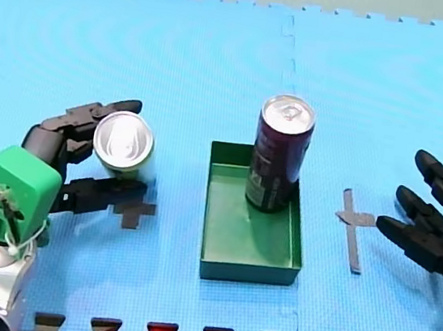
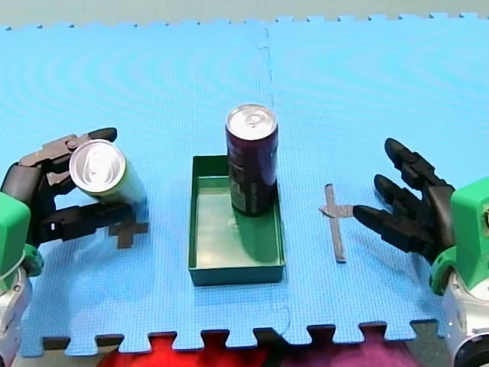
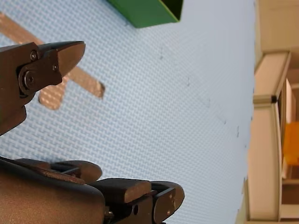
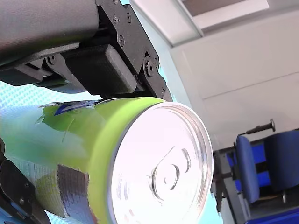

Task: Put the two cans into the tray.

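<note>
Left hand [image 1: 59,154]: closed around the green can [image 1: 124,143], fingers over the far side, thumb across the near side. The second wrist view confirms it, with fingers [image 4: 103,70] pressed against the can's wall just below the rim. The can has its top towards the head camera and looks clearly tilted. Cannot tell whether its base is clear of the mat [image 1: 178,62].

Just beside the thumb, a grey tape cross [image 1: 135,214] is stuck to the mat.

To the right of hand and can is the green tray [image 1: 248,271], near but apart. The purple can [image 1: 278,161] stands upright inside it at the far end. The near part of the tray floor is bare.

Right hand [image 1: 434,226]: holds nothing, on the far side of the tray, beyond a second tape mark [image 1: 353,232].

Judgement: one can is placed and the second is gripped, so the carry is the step in hand. The next move calls for raising the can above the tray wall, moving it right over the bare near end, keeping clear of the purple can, then lowering it upright before letting go.
</note>
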